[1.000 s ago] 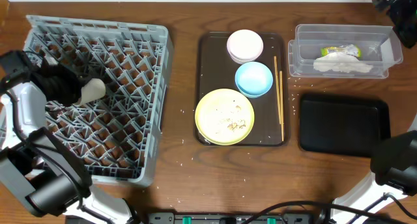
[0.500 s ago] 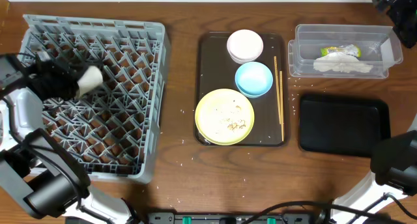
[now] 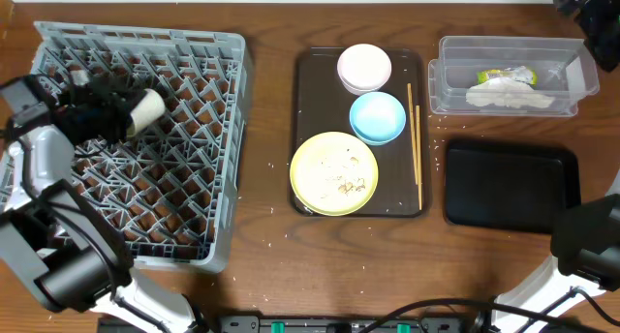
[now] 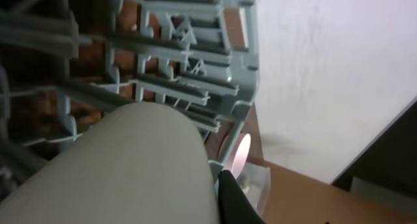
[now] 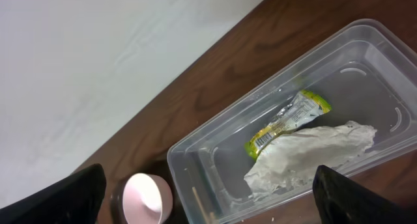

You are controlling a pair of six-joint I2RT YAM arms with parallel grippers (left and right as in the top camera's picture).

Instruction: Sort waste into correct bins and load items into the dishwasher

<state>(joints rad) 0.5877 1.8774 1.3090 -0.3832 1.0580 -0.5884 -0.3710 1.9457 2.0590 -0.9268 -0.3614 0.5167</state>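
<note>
My left gripper (image 3: 128, 113) is shut on the small white cup (image 3: 146, 108), which lies tilted on its side over the far left part of the grey dishwasher rack (image 3: 194, 217). In the left wrist view the cup (image 4: 124, 165) fills the foreground against one dark finger (image 4: 238, 201). The pink bowl (image 3: 364, 68), blue bowl (image 3: 377, 117), crumb-strewn yellow plate (image 3: 334, 173) and chopsticks (image 3: 414, 144) rest on the brown tray (image 3: 308, 101). My right gripper (image 5: 208, 204) hangs open above the clear tub (image 5: 215, 152), which holds the wrapper (image 5: 287, 123) and napkin (image 5: 313, 155).
The shallow black tray (image 3: 511, 185) lies in front of the clear tub (image 3: 572, 76) at the right. Small crumbs dot the wood between the rack and the brown tray. The right arm (image 3: 586, 9) reaches to the far right corner.
The left gripper has carried the cup toward the far side of the rack and a little right. The rack itself shifted slightly left and straightened. The right arm has not moved.
</note>
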